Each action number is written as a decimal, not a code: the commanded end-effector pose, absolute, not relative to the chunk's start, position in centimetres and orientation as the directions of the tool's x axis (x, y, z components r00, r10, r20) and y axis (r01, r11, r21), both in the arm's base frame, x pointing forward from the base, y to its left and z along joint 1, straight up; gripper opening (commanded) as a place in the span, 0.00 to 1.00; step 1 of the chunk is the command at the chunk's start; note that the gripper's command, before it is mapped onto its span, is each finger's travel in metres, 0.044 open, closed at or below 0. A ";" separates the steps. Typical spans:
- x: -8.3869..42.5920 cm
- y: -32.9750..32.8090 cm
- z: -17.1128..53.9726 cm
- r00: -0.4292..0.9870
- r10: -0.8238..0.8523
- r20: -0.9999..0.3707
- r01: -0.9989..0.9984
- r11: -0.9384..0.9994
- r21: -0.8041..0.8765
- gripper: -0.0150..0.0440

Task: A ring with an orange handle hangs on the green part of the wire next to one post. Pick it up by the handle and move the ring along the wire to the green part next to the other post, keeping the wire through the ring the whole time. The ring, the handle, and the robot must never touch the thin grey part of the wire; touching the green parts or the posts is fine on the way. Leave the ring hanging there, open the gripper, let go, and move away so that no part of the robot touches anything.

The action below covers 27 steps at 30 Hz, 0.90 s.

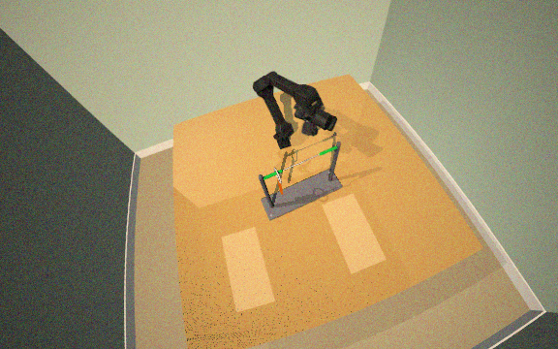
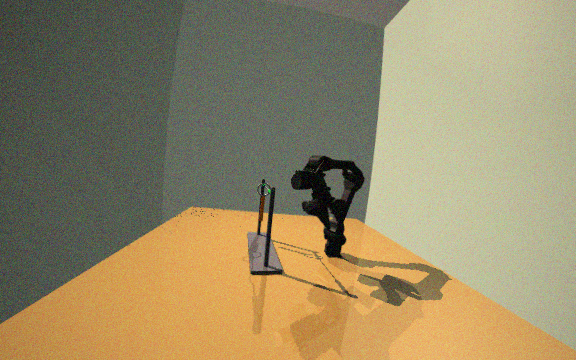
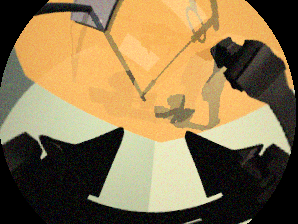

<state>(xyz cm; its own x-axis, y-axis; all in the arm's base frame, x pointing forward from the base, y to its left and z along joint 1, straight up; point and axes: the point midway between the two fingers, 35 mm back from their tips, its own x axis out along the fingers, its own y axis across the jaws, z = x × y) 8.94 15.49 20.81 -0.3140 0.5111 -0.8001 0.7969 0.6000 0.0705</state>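
In the top view, left to right, you have the stand's left post (image 1: 266,190) (image 2: 260,227), then the ring (image 1: 275,170) (image 2: 258,189) hanging on the green wire section just beside it. Its orange handle (image 1: 280,187) (image 2: 261,207) points down, long axis roughly upright. The thin wire (image 1: 300,163) runs on between the stand's posts. Your gripper (image 1: 319,125) (image 2: 306,192) (image 3: 154,132) is off the stand's arm side, near the right post (image 1: 335,162) (image 2: 269,227), fingers spread wide, holding nothing.
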 end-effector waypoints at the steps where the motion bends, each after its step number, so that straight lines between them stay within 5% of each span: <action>1: 9.1 15.5 20.7 -0.309 0.515 -0.799 0.797 0.599 0.078 0.89; 9: 15.8 14.9 17.3 -0.078 0.645 -0.760 0.745 0.544 0.386 0.53; 19: 23.2 10.3 13.5 0.267 0.691 -0.672 0.517 0.485 0.705 0.53; 27: 26.7 4.7 11.1 0.525 0.623 -0.580 0.263 0.529 0.807 0.53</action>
